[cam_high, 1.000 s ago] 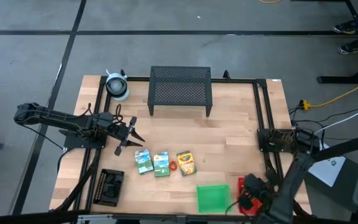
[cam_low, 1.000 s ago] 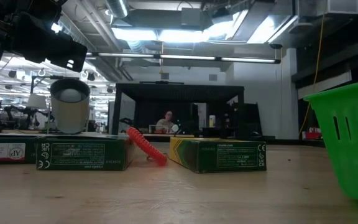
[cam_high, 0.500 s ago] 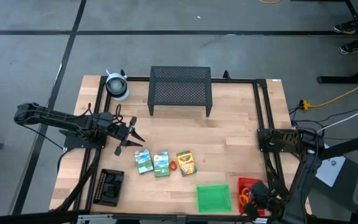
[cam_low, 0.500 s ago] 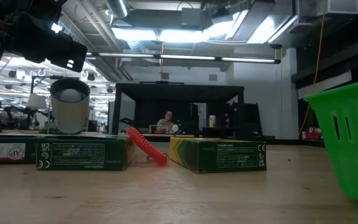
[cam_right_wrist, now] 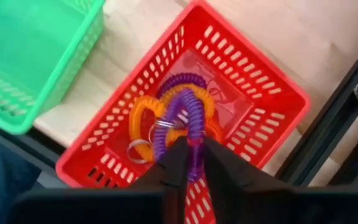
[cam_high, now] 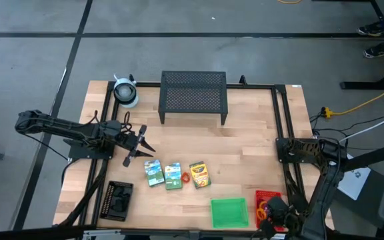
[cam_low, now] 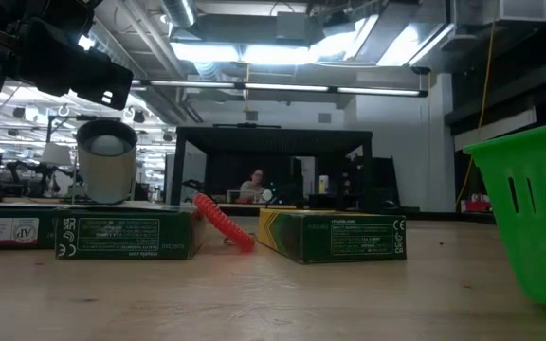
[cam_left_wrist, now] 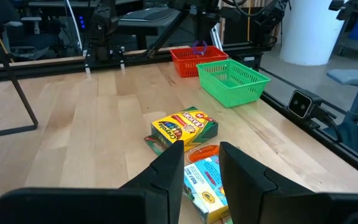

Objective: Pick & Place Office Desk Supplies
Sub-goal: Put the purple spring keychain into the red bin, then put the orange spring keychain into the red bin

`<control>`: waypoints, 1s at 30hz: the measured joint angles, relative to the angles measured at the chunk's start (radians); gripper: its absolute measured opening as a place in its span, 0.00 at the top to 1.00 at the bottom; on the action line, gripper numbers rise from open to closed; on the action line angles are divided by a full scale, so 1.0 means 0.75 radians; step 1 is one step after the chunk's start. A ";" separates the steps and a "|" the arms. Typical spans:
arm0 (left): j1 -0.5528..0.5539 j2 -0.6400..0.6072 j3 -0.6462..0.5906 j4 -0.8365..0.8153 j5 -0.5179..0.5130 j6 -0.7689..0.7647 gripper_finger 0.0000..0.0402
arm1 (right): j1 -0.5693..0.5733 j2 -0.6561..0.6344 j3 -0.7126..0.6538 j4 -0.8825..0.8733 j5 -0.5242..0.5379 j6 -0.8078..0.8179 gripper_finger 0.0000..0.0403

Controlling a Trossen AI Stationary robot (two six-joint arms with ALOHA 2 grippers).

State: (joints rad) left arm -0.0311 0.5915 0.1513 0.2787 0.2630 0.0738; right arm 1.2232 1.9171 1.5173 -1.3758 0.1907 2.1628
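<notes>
Below right pincer (cam_right_wrist: 191,163): red tray (cam_right_wrist: 272,93), purple loop (cam_right_wrist: 188,115) pinched between fingers. Spread fingers fully, let loop drop onto orange loops (cam_right_wrist: 143,113), lift straight.

The right gripper (cam_high: 273,212) is seen over the red tray (cam_high: 265,197), the green tray (cam_high: 229,212) just beside it. The left gripper (cam_high: 143,143) is held above the card boxes (cam_high: 163,174), the crayon box (cam_high: 199,174) farther along.
</notes>
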 joint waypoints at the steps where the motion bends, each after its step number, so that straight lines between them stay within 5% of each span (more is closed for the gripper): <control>1: 0.000 0.000 0.000 0.000 0.000 0.000 0.76 | -0.004 0.000 0.000 -0.006 0.000 0.000 0.81; 7: 0.000 0.000 0.000 0.000 0.000 0.000 0.76 | -0.007 0.000 0.000 -0.042 0.000 0.001 0.58; 12: 0.000 0.000 0.000 0.000 0.000 0.000 0.76 | -0.006 0.001 0.000 -0.092 0.087 0.004 0.50; 15: 0.000 0.000 0.000 0.000 0.000 0.000 0.76 | 0.007 0.001 0.000 -0.177 0.396 0.041 0.49; 21: 0.000 0.000 0.000 -0.001 0.000 0.000 0.76 | -0.048 0.011 -0.008 -0.262 1.368 -0.007 0.54; 23: 0.000 0.000 0.000 -0.001 0.000 0.000 0.76 | -0.093 0.011 -0.008 -0.260 1.568 -0.031 0.56; 25: 0.000 0.000 0.000 -0.001 0.000 0.000 0.76 | -0.154 0.011 -0.009 -0.258 1.596 -0.048 0.57; 30: 0.000 0.000 0.001 -0.001 -0.001 0.000 0.76 | -0.347 0.011 -0.010 -0.126 1.358 -0.351 0.60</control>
State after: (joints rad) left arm -0.0313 0.5915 0.1516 0.2783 0.2626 0.0734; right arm 0.9632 1.9251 1.5101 -1.4705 1.2091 1.8995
